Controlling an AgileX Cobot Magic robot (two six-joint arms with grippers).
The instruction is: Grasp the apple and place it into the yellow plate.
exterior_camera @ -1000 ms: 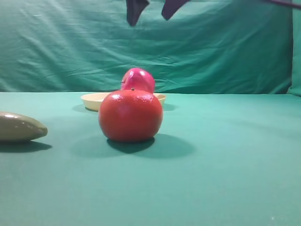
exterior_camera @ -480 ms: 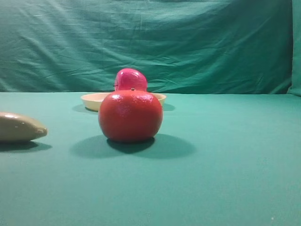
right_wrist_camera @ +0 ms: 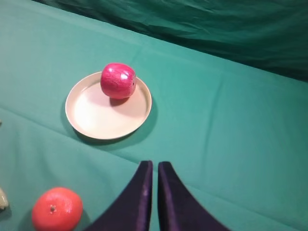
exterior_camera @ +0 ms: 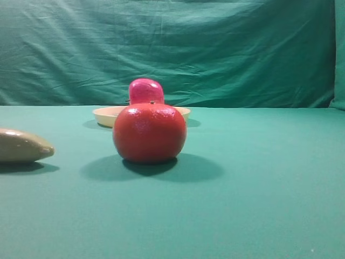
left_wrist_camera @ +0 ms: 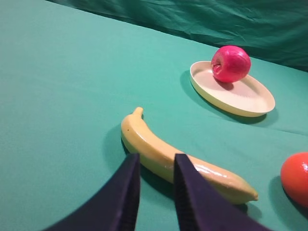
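Note:
The dark pink apple [right_wrist_camera: 118, 80] lies in the pale yellow plate [right_wrist_camera: 96, 115], toward its far rim, with nothing touching it. My right gripper [right_wrist_camera: 153, 166] hovers high above the cloth on the near side of the plate, its dark fingers pressed together and empty. From the left wrist view the apple [left_wrist_camera: 231, 63] rests at the plate's [left_wrist_camera: 240, 98] far side. My left gripper [left_wrist_camera: 155, 159] sits low over the cloth with a narrow gap between its fingers, holding nothing. In the exterior view the apple [exterior_camera: 145, 90] peeks over the plate [exterior_camera: 105, 114]; neither gripper shows there.
A large orange-red round fruit [exterior_camera: 150, 132] stands in front of the plate, half hiding it. A yellow banana [left_wrist_camera: 149, 139] lies just beyond my left fingertips, at the left edge [exterior_camera: 21, 145] of the exterior view. Green cloth covers the table and backdrop.
The dark fingers at the top of the exterior view have risen out of sight. The apple has rolled a little to the left in the plate.

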